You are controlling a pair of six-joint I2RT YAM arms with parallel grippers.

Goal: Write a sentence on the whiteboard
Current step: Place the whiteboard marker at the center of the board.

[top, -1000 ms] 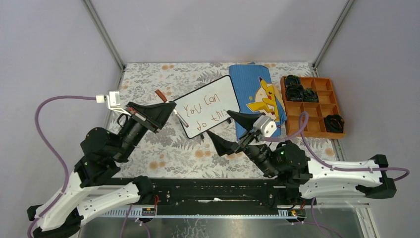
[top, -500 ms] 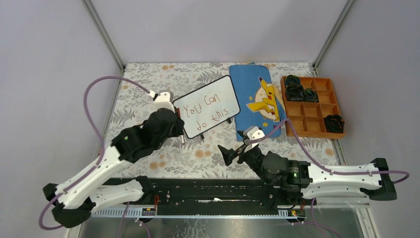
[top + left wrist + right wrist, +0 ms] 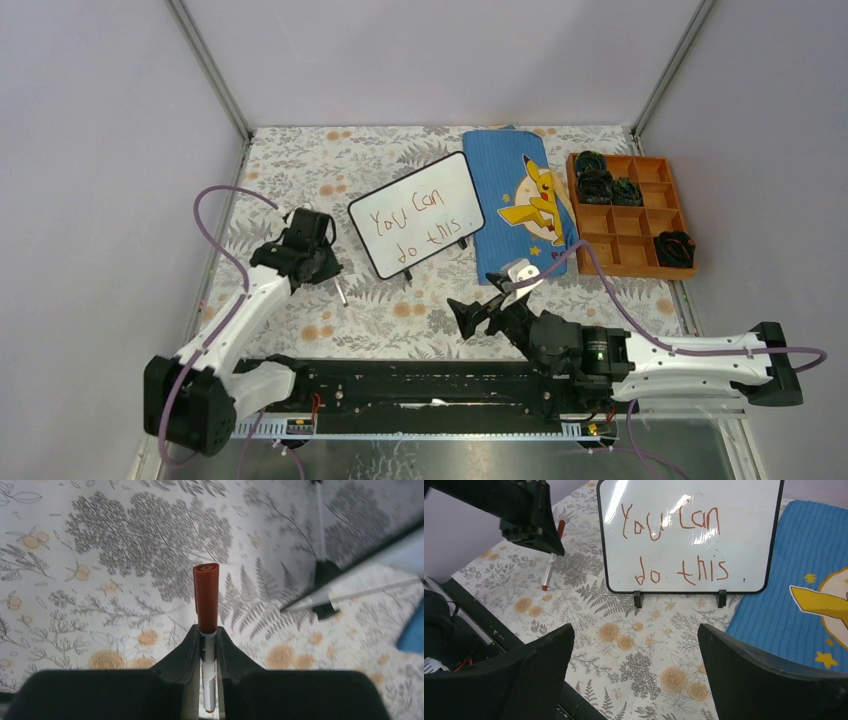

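Observation:
The whiteboard (image 3: pixel 415 228) stands on small black feet mid-table, and it shows large in the right wrist view (image 3: pixel 689 510). The sentence (image 3: pixel 674 547) "You can do this" is on it in red-brown, in two lines. My left gripper (image 3: pixel 314 262) is low over the cloth, left of the board and apart from it. It is shut on a white marker with a red-brown cap (image 3: pixel 206 597). The marker (image 3: pixel 549 572) slants down with its tail near the table. My right gripper (image 3: pixel 482 308) is open and empty in front of the board (image 3: pixel 634 655).
A blue cloth with a yellow cartoon figure (image 3: pixel 515 200) lies right of the board, touching its right edge. An orange compartment tray (image 3: pixel 630 245) with black items sits at the far right. A floral tablecloth (image 3: pixel 400 310) covers the table. A black rail runs along the near edge.
My left arm has drawn back from the board's left edge to the left and lower, with the marker in it. My right gripper has dropped lower and nearer.

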